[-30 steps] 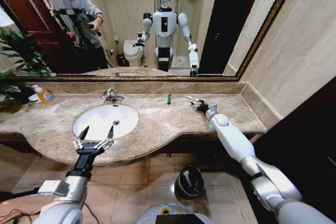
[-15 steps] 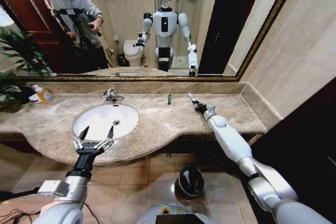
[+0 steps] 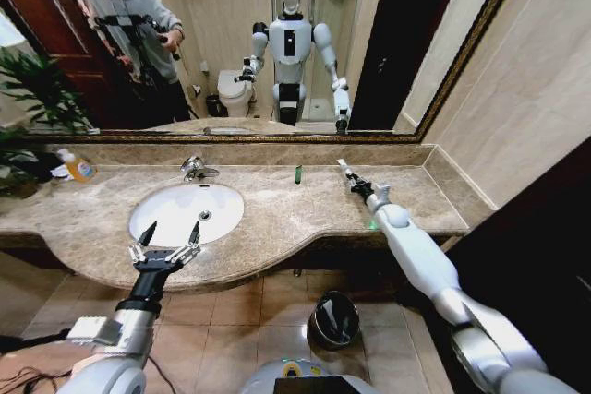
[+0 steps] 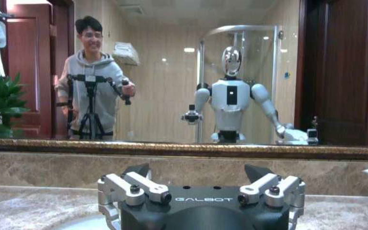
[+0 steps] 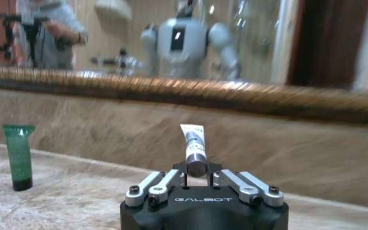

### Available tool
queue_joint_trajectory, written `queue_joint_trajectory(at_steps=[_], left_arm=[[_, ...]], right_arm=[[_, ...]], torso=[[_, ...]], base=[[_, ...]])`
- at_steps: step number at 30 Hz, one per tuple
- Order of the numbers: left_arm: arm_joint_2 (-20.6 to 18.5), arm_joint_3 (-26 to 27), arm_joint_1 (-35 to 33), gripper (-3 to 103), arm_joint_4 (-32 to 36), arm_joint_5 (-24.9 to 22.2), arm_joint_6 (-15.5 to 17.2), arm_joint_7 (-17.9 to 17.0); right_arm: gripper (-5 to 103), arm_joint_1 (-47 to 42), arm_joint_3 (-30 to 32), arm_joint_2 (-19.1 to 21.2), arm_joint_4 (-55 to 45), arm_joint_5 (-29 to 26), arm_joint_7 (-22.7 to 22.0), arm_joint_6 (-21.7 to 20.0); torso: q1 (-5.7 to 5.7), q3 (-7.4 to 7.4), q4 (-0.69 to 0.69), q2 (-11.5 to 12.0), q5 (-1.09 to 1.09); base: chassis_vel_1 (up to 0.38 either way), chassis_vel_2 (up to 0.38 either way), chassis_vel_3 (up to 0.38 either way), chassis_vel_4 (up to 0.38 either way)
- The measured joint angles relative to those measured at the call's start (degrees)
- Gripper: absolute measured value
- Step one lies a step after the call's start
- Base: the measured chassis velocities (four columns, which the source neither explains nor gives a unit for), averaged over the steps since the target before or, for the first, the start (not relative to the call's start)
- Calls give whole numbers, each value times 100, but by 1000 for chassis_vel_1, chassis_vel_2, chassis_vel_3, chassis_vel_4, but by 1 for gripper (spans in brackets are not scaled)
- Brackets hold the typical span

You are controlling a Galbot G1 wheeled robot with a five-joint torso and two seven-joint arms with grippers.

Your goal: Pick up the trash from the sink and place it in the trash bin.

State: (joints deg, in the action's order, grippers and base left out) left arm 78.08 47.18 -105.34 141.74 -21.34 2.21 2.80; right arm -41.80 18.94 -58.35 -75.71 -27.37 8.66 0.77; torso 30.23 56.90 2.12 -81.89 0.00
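Right arm holds a tube over the desk; bin lies below and nearer.

Bottom centre of the head view: trash bin [image 3: 333, 318] on the floor, nearest the robot. Lower left: left gripper [image 3: 167, 236] hovers at the sink [image 3: 148, 219] front rim, fingers spread, empty. Right of centre: right gripper [image 3: 355, 180] over the desk [image 3: 277, 219], fingers clenched on a white tube [image 5: 193, 143], long axis pointing out past the fingertips toward the mirror. Farther back, a green tube [image 3: 298, 173] stands upright near the backsplash. Judgement: right arm must retract toward the bin.
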Motion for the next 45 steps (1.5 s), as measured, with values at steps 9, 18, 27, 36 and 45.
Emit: queue_joint_trajectory(at_steps=[9,18,27,36,45], left_arm=[[1,0,1,100,0,0,0,0],[0,-1,0,100,0,0,0,0],[0,0,0,100,0,0,0,0],[0,-1,0,100,0,0,0,0],[0,0,0,100,0,0,0,-1]], right_arm=[[18,-2050,1085,241,-1379,-210,285,1674],[18,-4761,1749,-400,-2023,-342,822,3938],[18,-5587,1396,-511,-369,145,1368,4718],[18,-4813,1167,-816,935,2479,1247,3869],[18,-3773,1141,-1333,2061,4337,1247,3025]], torso=[[-1,0,1,0,1],[-3,-1,-2,-1,1],[-1,0,-2,0,1],[-1,0,-1,0,2],[0,1,0,1,-2]], base=[[0,0,0,0],[0,0,0,0],[0,0,0,0],[0,0,0,0],[0,0,0,0]])
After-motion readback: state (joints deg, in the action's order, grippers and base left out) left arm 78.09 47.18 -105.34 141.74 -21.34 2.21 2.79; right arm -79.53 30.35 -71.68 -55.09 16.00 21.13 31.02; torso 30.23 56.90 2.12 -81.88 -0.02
